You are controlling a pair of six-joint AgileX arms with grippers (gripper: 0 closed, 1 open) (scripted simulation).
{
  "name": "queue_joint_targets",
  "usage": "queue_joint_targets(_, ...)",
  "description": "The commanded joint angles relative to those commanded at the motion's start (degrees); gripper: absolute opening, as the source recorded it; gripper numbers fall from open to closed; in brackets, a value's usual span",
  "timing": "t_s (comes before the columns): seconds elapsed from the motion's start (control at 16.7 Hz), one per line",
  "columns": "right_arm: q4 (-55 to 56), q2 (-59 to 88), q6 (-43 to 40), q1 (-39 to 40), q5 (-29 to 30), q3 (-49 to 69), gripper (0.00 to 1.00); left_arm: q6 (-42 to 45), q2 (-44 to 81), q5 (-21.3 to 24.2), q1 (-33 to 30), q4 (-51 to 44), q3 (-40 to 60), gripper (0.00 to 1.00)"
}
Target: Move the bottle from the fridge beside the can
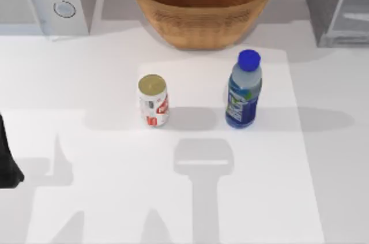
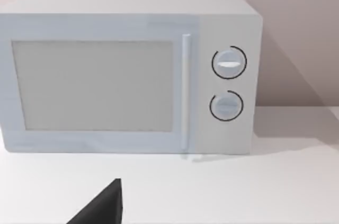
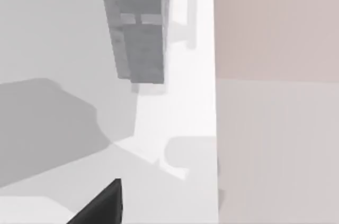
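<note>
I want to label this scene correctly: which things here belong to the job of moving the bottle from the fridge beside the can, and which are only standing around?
Belonging to the job:
- bottle, upright on the table, right of the can
- can, upright
- fridge, at the back right

Only standing around:
- basket, at the back
- microwave, at the back left

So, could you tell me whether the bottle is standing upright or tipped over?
Upright: the bottle stands on the table, blue cap up, apart from the can.
</note>
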Motion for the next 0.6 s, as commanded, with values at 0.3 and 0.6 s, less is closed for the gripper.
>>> queue_joint_targets(0.3, 8.14, 0.26, 8.65, 5.97, 0.85, 0.01, 1.00, 0.00, 0.00, 0.00, 0.00, 0.00, 0.00, 1.00)
queue_joint_targets(0.6, 26.32, 0.68, 31.44, 19.32, 3.64, -0.25, 1.00, 0.00, 0.00, 0.00, 0.00, 0.00, 0.00, 1.00)
